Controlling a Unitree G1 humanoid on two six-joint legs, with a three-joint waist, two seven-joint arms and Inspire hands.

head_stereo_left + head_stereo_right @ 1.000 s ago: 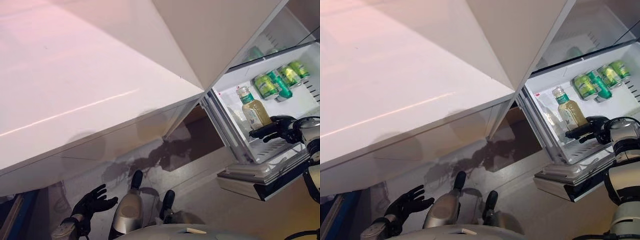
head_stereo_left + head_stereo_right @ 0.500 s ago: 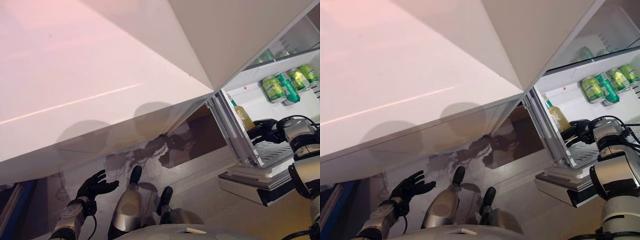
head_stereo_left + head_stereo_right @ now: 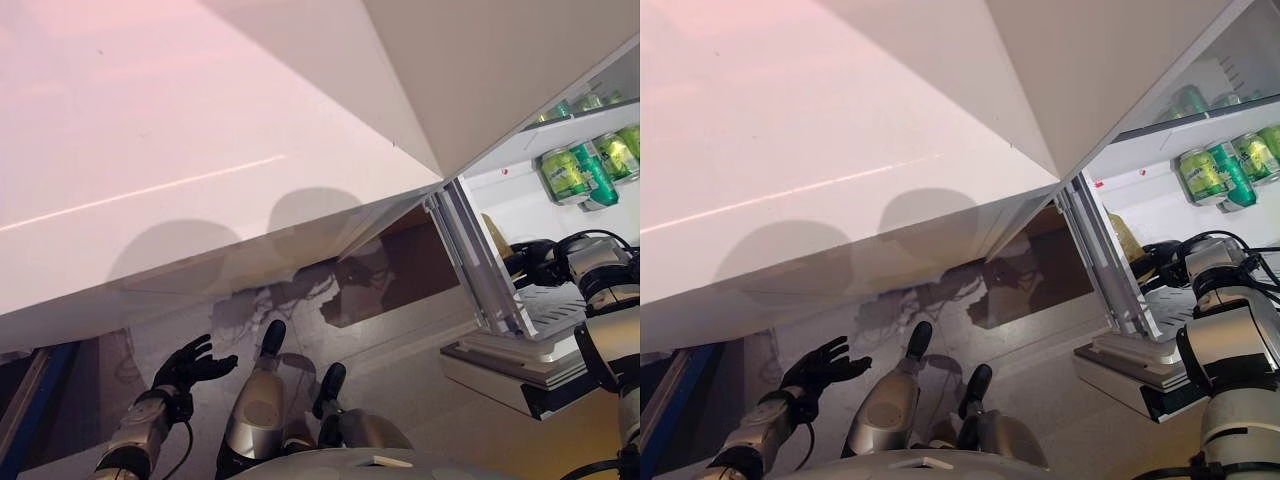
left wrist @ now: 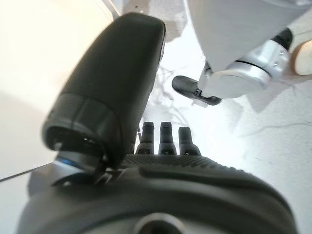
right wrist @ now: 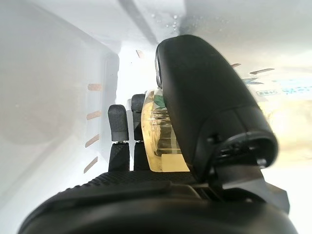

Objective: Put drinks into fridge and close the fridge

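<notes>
A bottle of yellow drink (image 5: 157, 141) sits between the thumb and fingers of my right hand (image 5: 204, 97), which is curled on its lower part. From the head, the bottle (image 3: 497, 236) lies on its side in the white slotted bin inside the open fridge (image 3: 520, 150), half hidden behind the fridge's front edge (image 3: 475, 260). My right hand (image 3: 535, 260) is beside it in the bin. Several green cans (image 3: 565, 172) lie further back in the fridge. My left hand (image 3: 190, 365) hangs low at the left, open, fingers (image 4: 165, 136) spread over the floor.
A large white panel (image 3: 200, 150) fills the upper left and overhangs the space before the fridge. A grey drawer or base (image 3: 520, 375) juts out under the bin. More cans (image 3: 1190, 100) stand on the glass shelf above.
The whole picture has shifted, so the camera has moved. The fridge's front edge now covers more of the bottle. My right hand stays on the bottle; my left hand hangs as before.
</notes>
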